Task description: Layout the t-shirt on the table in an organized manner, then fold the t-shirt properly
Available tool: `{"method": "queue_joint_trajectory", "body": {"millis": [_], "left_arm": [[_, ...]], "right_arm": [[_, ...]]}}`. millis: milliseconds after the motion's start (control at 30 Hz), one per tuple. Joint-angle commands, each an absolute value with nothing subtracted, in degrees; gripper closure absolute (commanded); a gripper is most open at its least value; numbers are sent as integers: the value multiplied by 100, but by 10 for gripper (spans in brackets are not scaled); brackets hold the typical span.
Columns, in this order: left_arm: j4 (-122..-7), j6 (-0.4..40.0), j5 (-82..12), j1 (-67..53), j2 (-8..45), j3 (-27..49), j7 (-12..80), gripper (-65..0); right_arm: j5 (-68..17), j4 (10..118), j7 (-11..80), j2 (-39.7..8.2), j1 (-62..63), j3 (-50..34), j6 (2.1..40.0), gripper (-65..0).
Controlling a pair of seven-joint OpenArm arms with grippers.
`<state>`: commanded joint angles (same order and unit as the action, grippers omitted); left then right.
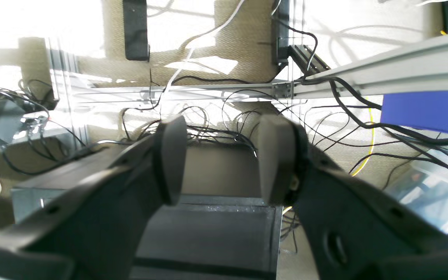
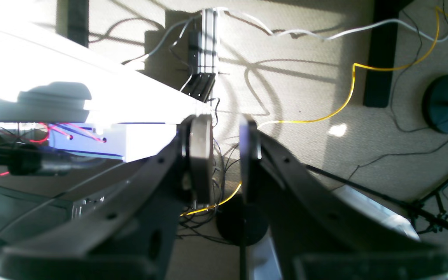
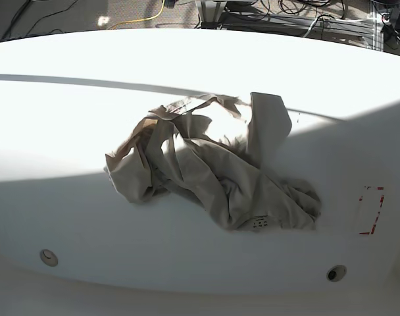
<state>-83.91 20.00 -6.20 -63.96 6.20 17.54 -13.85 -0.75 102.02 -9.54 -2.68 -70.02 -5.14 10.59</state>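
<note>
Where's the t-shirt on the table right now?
In the base view, the t-shirt lies crumpled near the table's middle, left of the red dashed mark.

Base camera looks steeply down on the counter, cabled floor at twelve o'clock. Both wrist cameras sit close behind their fingers, facing that floor; right wrist catches the counter edge at nine o'clock.

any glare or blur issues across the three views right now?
Base: sun blows out the far half of the table, near half shadowed; t-shirt readable. Left wrist: top-left overexposed, left gripper soft. Right wrist: tabletop edge glares white, right gripper blurred.
</note>
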Motion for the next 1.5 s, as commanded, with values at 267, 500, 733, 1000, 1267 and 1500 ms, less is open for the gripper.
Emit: {"method": "queue_joint_trajectory", "body": {"millis": [267, 500, 733, 1000, 1267, 1500], "left_arm": [[-9191, 2360, -1200, -6826, 620, 2193, -1385, -275], [-9947, 2413, -1569, -6993, 611, 2475, -1385, -275], [-10519, 2413, -1684, -6800, 611, 2545, -1385, -275], [-10835, 2413, -1648, -6237, 602, 2536, -1376, -275], [-10862, 2413, -1666, -5604, 611, 2536, -1165, -281], [-10844, 2440, -1648, -4699, 620, 2448, -479, -281]], "right_arm": [[-75, 11160, -954, -251, -7468, -514, 1051, -116], [-75, 11503, -954, -268, -7398, -514, 1051, -116], [-31, 11521, -954, -268, -6712, -505, 1059, -116], [-22, 11521, -954, -242, -5877, -462, 1059, -116], [-40, 11486, -954, -242, -5042, -462, 1059, -124], [-31, 11495, -708, -242, -4391, -462, 1059, -209]]}}
